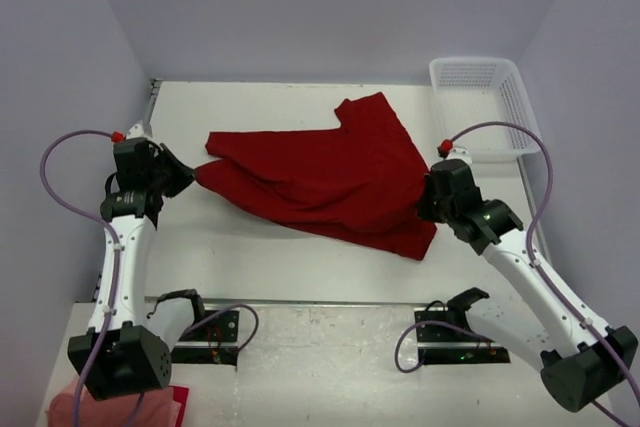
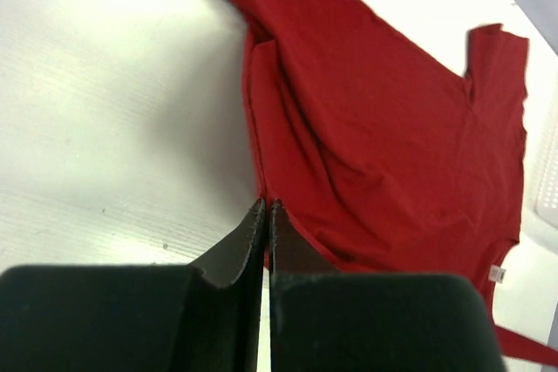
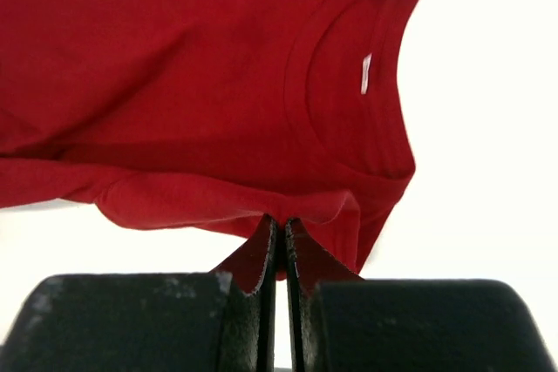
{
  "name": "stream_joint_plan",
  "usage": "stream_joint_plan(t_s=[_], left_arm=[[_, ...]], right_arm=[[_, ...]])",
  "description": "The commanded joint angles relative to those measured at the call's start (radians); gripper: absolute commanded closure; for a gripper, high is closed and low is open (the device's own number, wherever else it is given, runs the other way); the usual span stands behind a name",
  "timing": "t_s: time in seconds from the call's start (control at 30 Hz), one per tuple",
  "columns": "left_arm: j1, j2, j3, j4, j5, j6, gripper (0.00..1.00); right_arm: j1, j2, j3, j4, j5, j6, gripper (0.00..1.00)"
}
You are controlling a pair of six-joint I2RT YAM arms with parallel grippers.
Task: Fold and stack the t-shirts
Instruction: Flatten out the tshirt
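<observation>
A deep red t-shirt (image 1: pixel 330 182) lies across the middle of the white bench (image 1: pixel 250 267) in the top view, rumpled and folded over itself. One sleeve points toward the upper centre of the frame, and the other sleeve reaches toward the lower right.

The left end effector (image 2: pixel 266 211) is at the shirt's left tip. In its wrist view the two dark fingers are pressed together with a fold of red cloth pinched between their tips. The rest of the garment spreads away toward the upper right of that frame.

The right end effector (image 3: pixel 281 226) is at the shirt's right edge. Its fingers are likewise clamped tight on a bunched edge of the fabric just below the collar. The round neckline sits in the upper right of the right wrist view, with a small white neck label (image 3: pixel 366 73) inside it.

The pinched edges are lifted off the bench.

A white mesh basket (image 1: pixel 470 63) stands at the upper right of the top view, near the shirt but not touching it. A heap of pink and red cloth (image 1: pixel 80 409) shows in the lower left corner (partly cut off by the frame edge).
</observation>
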Motion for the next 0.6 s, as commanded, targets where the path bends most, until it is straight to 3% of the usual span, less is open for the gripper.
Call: stream_joint_plan(t_s=[0.0,0.17,0.3,0.37,0.4,0.47,0.57], left_arm=[[0.006,-0.015,0.008,0.061,0.112,0.059,1.00],[-0.023,0.121,0.182,0.203,0.210,0.076,1.00],[-0.026,0.224,0.404,0.400,0.318,0.110,1.00],[-0.025,0.271,0.491,0.457,0.357,0.108,1.00],[-0.023,0.278,0.555,0.480,0.376,0.082,1.00],[-0.023,0.272,0.609,0.552,0.440,0.056,1.00],[-0.023,0.226,0.715,0.588,0.519,0.035,1.00]], right_arm=[[0.000,-0.055,0.035,0.081,0.077,-0.071,1.00],[0.000,0.081,0.256,0.193,0.100,-0.210,1.00],[-0.003,0.268,0.591,0.297,0.117,-0.358,1.00],[-0.003,0.379,0.742,0.284,0.108,-0.419,1.00],[-0.003,0.411,0.914,0.256,0.088,-0.432,1.00],[0.003,0.483,1.093,0.150,0.062,-0.471,1.00],[0.015,0.511,1.444,0.015,0.051,-0.537,1.00]])
